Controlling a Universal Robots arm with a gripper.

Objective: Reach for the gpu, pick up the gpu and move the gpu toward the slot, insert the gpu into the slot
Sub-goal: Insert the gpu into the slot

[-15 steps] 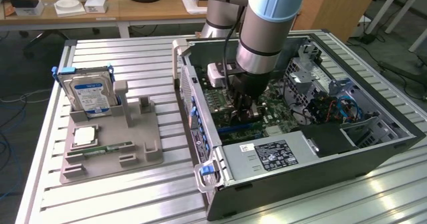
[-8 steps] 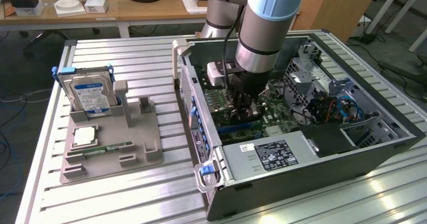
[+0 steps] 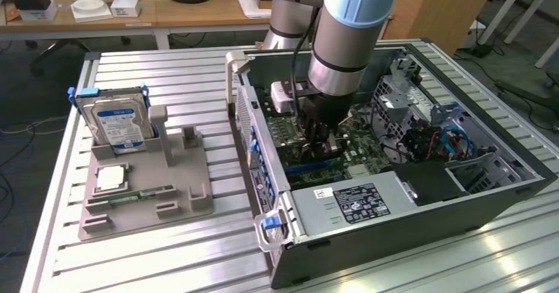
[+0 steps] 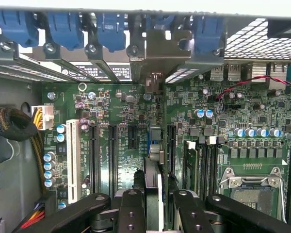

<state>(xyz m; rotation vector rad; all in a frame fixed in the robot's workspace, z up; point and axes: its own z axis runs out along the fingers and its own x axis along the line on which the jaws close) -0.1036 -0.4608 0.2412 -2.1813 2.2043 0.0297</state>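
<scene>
Down inside the open computer case lying on the slatted table, I see my gripper lowered over the green motherboard. From the wrist view, the jaws are pinching the gpu, which stands on edge between the black fingers, its silver end bracket reaching up against the rear wall of the case beside the blue slot clips. The card's lower edge sits in line with one of the long black slots on the board, just beside the row of other expansion slots; I cannot tell whether it is touching the slot or hanging just above it. To the exterior view's left, a grey holder tray rests on the table with a blue-labelled hard drive standing upright in it and a small memory stick standing on its long edge.
</scene>
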